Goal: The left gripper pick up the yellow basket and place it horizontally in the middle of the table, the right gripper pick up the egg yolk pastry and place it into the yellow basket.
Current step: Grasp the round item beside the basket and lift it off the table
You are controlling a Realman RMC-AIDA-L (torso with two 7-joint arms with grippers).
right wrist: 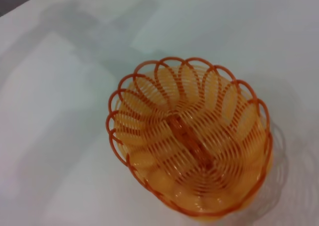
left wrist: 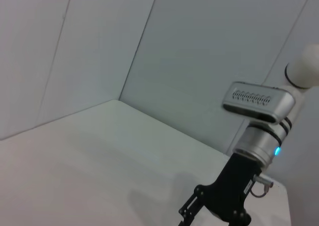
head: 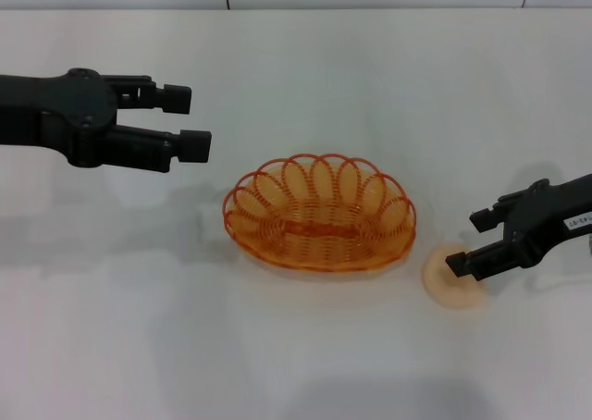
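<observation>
Black claw on the left first: the left gripper [head: 191, 119] hangs above the table [head: 305, 59] with its fingers spread and nothing in them, well apart from the yellow basket [head: 319, 213]. That basket sits flat and lengthwise about mid-table, empty, so I'd say the basket half is done. Over on the right, the right gripper [head: 472, 244] is low, fingers apart, lower one over the egg yolk pastry [head: 451, 279], just beside the basket. Grabbing and dropping it in is what's left.
</observation>
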